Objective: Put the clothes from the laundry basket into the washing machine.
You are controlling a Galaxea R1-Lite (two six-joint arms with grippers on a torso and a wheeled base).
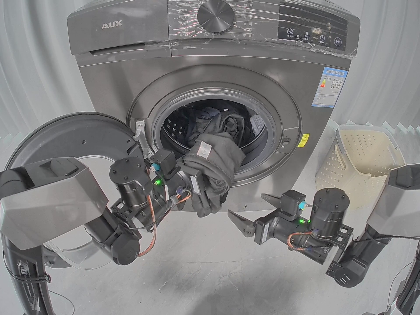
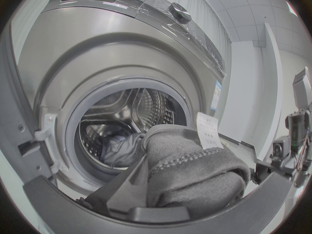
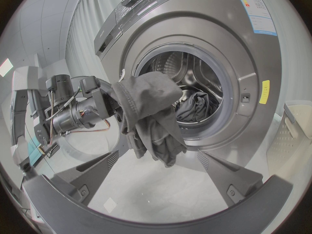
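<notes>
Operator: Garment (image 1: 214,162) location at the time of capture?

Technician: The grey garment was clamped in the left gripper (image 1: 195,181) at the lower left edge of the washer (image 1: 131,79) opening. Its upper fold was held in the air in front of the opening. The rest hung down in front of the washer. A white tag (image 1: 204,148) sat on the top fold.

Operator: Finger state, both units?

Technician: The left fingers (image 2: 130,186) were closed on the garment. The right gripper (image 1: 254,211) had its fingers (image 3: 97,164) spread wide and held nothing. That unit was low in front of the washer, below the opening, and apart from the garment.

Operator: Drum contents?

Technician: Dark clothes (image 1: 227,121) lay inside the washer drum, behind the held garment. The door (image 1: 65,132) stood swung open at the washer's left.

Operator: Basket?

Technician: The cream basket (image 1: 350,171) stood on the floor just beside the washer's right side, upright, with its perforated wall facing the right arm.
</notes>
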